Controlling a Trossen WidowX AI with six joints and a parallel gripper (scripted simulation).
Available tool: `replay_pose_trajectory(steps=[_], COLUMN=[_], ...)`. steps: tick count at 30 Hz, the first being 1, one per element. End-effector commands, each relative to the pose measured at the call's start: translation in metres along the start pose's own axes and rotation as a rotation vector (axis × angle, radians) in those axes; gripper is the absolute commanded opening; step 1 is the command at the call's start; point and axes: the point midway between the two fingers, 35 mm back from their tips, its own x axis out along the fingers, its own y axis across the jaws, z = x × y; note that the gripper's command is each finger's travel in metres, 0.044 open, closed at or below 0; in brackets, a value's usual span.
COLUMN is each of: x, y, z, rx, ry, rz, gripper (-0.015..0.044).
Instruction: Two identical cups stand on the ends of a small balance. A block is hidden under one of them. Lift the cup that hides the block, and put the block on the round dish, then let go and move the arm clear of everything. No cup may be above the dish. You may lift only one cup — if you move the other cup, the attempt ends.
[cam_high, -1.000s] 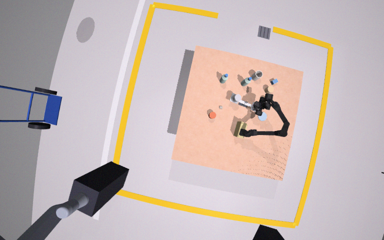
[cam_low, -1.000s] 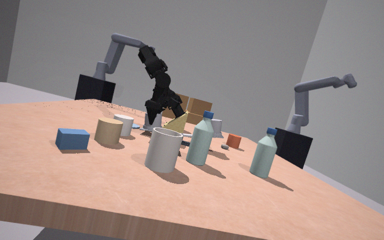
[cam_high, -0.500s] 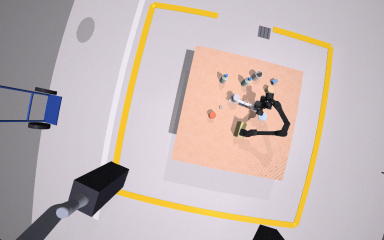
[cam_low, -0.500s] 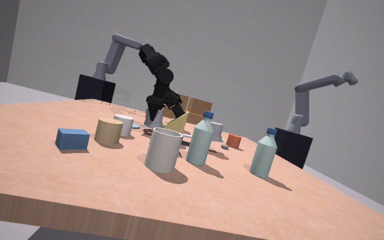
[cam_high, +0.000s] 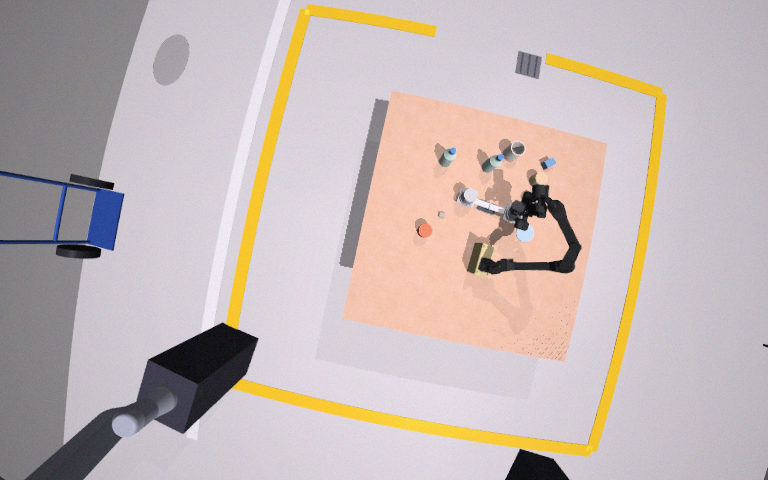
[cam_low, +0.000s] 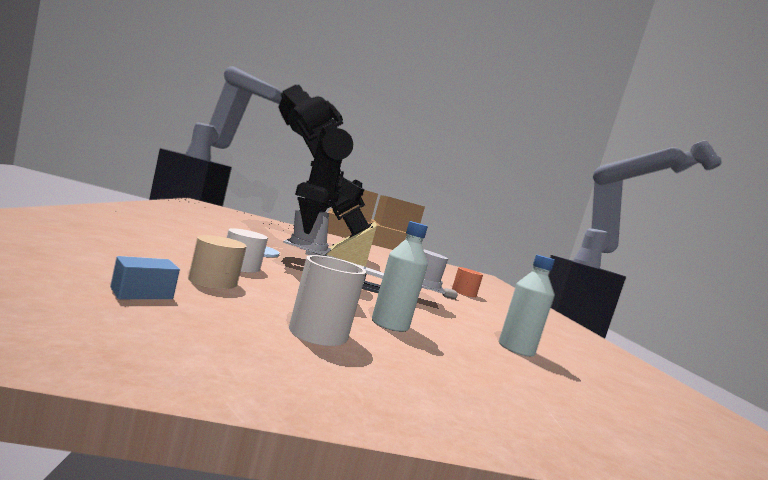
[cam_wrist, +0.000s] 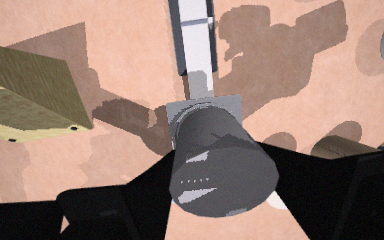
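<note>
Grey cup (cam_wrist: 220, 165) is pinched between the black fingers of the gripper (cam_wrist: 220, 200), one finger pressed on each side of its wall, so the jaws are closed on it rather than on air. In the wrist view the cup sits straight ahead of the jaws, upright on the square end pad (cam_wrist: 205, 112) of the balance, and the white balance beam (cam_wrist: 195, 35) runs away from it toward the far end. That's the relation that matters: the cup's long axis is vertical, so the pull is judged to be straight up, with no drift along the beam toward the other cup (cam_high: 468, 196), which can't be nudged.

Whether the block is under the gripped cup can't be told; nothing of it shows in any view, and the pad edge is all that's visible below the rim.

The pale blue round dish (cam_high: 525, 233) lies just beside the gripper in the top view, on the table (cam_high: 407, 294), and nothing is seen on it. The open grey cylinder (cam_low: 327, 300) nearer the exterior camera looks hollow, and part of its inner wall shows. Risk as judged: the lifted cup ending up over the dish, since they're so close.
</note>
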Motion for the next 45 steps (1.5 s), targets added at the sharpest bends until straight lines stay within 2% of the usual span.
replay_pose_trajectory(steps=[1,45], x=[-0.009,-0.066], y=[-0.004,-0.002], z=[0.000,0.000], rx=[0.012,0.002], ry=[-0.005,-0.005], rz=[-0.013,-0.018], gripper=[0.0000,0.0000])
